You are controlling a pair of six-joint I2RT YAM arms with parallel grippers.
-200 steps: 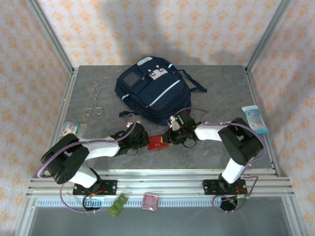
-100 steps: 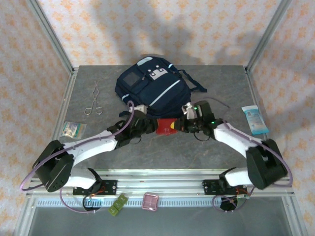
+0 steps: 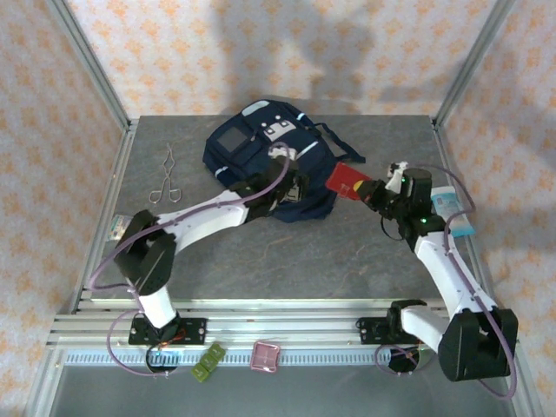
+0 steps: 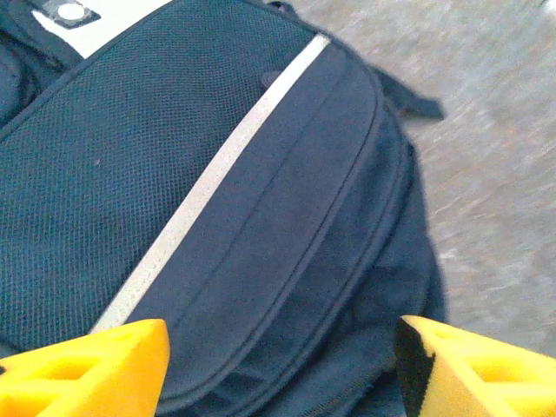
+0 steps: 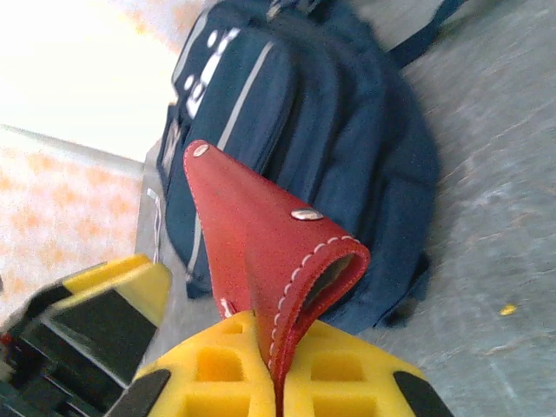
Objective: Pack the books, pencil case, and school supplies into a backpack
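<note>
The navy backpack lies at the back middle of the table, its pale stripe running diagonally in the left wrist view. My left gripper hovers open over its lower right part, yellow fingers wide apart with nothing between them. A red square case of the school supplies is lifted to the right of the backpack. My right gripper is shut on the edge of the red case. A pale green case peeks out at the left edge behind the left arm. Books and pencil case are out of view.
A thin metal scissor-like tool lies left of the backpack. A light-blue packet sits at the right edge, partly behind the right arm. Metal frame posts stand at the back corners. Small green and pink items lie below the front rail.
My left gripper let go of the red case, opened and reached back over the backpack. My right gripper carried the red case up and to the right, off the table.
</note>
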